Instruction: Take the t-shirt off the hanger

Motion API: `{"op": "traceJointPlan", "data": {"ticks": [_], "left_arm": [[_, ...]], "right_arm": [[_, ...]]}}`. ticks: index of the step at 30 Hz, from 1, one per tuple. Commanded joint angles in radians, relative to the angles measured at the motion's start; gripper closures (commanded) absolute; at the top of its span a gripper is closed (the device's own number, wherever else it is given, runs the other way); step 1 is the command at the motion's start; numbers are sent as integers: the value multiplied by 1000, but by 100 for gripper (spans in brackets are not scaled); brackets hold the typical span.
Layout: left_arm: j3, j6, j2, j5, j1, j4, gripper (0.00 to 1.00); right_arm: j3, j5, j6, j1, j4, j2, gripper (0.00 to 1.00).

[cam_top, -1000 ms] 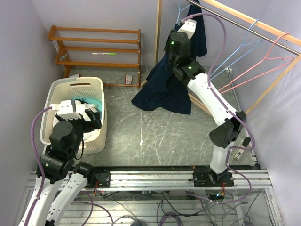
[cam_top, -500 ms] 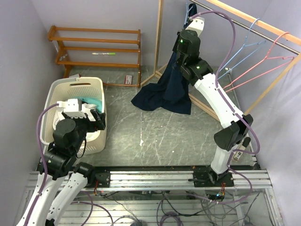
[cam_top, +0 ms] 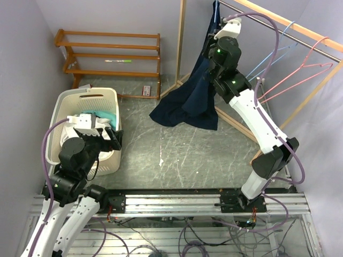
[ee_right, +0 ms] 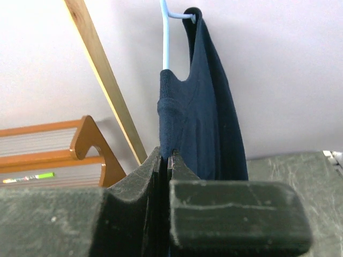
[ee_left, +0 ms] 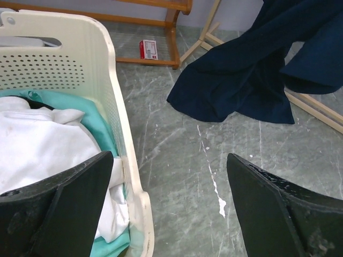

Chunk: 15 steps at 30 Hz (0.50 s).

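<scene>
right gripper (ee_right: 166, 158): fingers pressed together, clamped on the t-shirt (cam_top: 187, 99) at its neck edge. It is raised high at 1 o'clock in the overhead view, close under the rail (cam_top: 278, 25).
t-shirt: navy, on the hanger (ee_right: 165, 37). The neck band sits up by the wire stem and the fabric reaches the shoulder arm of the hanger. The body drapes down from 1 o'clock, and the lower part lies heaped on the floor (cam_top: 177, 155) just 12 o'clock of centre.
hanger: pale blue wire. In the right wrist view its stem rises at 12 o'clock from the closed fingers.
left gripper (ee_left: 169, 160): jaws wide apart, nothing between them. It hovers over the right wall of the basket (cam_top: 88, 95), at 8 o'clock in the overhead view.
basket: cream plastic with perforated walls, at 9 o'clock. Inside, a white cloth (ee_left: 43, 139) lies on a teal cloth (ee_left: 96, 115).
shelf rack (cam_top: 112, 36): wooden, against the far wall at 11 o'clock, with a green-tipped pen (cam_top: 119, 61) on a middle shelf.
red box (ee_left: 148, 48): small, on the floor beside the rack's right foot.
pink hanger (cam_top: 303, 75): on the rail at 2 o'clock.
blue hanger (cam_top: 270, 59): on the rail at 2 o'clock, just left of the pink one.
</scene>
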Motion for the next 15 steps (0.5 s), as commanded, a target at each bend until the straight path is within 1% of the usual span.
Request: {"op": "traceJointPlan", "data": {"ticks": [1, 4, 9, 12, 15], "left_arm": [[-9, 17, -13, 47, 6, 51, 2], [-6, 18, -5, 49, 6, 48, 2], [-6, 18, -9, 47, 6, 49, 1], [-8, 18, -18, 58, 6, 57, 0], [-12, 21, -24, 78, 6, 67, 0]], "right_arm": [[38, -30, -72, -5, 152, -61, 100], [47, -33, -79, -5, 146, -65, 100], [-17, -62, -63, -5, 173, -118, 100], [-11, -107, 0, -6, 74, -151, 100], [-79, -198, 80, -4, -20, -218, 100]]}}
